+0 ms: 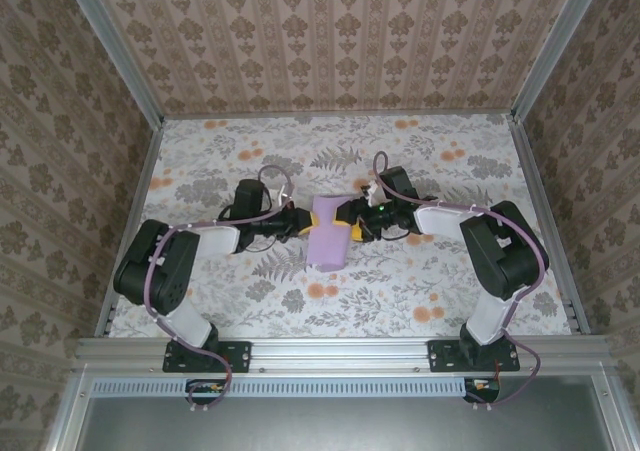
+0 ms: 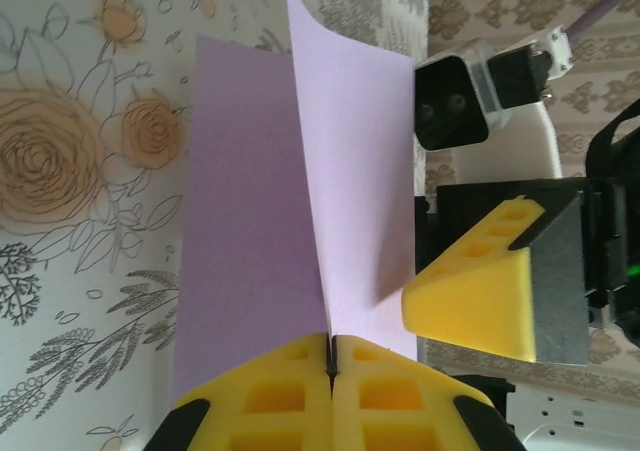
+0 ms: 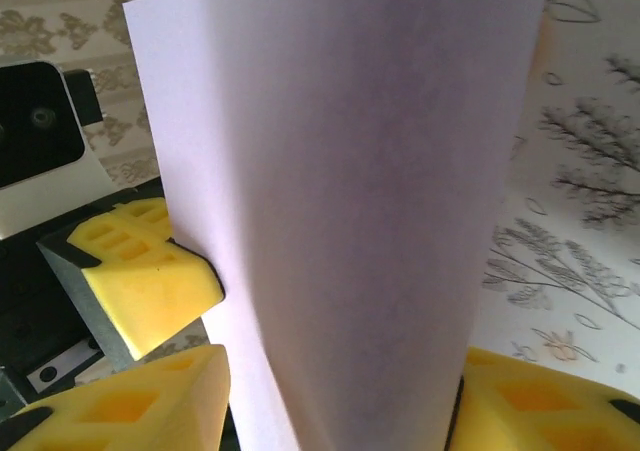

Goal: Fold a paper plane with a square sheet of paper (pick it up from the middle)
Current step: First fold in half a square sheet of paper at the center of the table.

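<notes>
Your L gripper (image 2: 331, 343) clamps the creased lavender paper sheet (image 1: 328, 236) over ctr of the floral tabletop (image 1: 420, 291); R gripper (image 3: 340, 401), jaws apart, straddles it. Thin, floppy, prob. slippery: pinch at crease.

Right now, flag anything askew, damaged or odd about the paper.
Nothing looks damaged: no tear shows on the lavender sheet of paper. It isn't flat, though. It is bent along a crease into a V, with the left gripper shut on that crease and the right gripper open around it.
</notes>
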### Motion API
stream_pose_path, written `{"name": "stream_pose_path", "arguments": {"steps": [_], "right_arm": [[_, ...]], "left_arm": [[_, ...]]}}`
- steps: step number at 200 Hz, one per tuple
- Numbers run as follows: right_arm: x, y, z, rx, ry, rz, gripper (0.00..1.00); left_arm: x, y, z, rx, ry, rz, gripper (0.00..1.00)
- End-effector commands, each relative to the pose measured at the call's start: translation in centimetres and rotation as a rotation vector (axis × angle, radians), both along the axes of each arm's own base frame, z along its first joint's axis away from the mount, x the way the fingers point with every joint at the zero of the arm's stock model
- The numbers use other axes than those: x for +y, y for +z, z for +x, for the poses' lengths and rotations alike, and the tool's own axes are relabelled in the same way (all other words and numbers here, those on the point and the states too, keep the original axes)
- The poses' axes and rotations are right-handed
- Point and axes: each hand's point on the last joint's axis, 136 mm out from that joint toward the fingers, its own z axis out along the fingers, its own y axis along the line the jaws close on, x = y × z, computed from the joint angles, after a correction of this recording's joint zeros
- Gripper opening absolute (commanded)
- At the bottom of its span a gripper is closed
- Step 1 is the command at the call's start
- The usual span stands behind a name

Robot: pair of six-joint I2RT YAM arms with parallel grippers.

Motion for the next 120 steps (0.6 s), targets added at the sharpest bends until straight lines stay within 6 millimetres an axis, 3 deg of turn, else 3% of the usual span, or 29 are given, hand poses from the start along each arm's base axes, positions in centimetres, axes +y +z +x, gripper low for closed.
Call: {"name": "stream_pose_path", "arguments": {"steps": [1,64,103,120], "right_arm": [[-1.3,-1.1,-0.6,0.004,-0.004,-0.111,0.64],[-6.0,-1.1,-1.4,-0.051,-0.041,-0.406,0.83],[-6.9,-0.8,-1.8,-0.075,-0.067,-0.412,0.83],[-6.7,-1.3,-2.0,-0.068,-0.063,-0.397,0.82]], "left_arm": [[-0.7,-0.1,0.4,-0.043,-0.025,0.036,0.0],[-3.6,0.0,-0.2,-0.055,-0.066,0.045,0.0],[-5.8,-0.5,-0.5,-0.048,-0.083,0.054,0.0],[-5.7,-1.7,-0.2,-0.031,-0.061,0.101,0.0]]}}
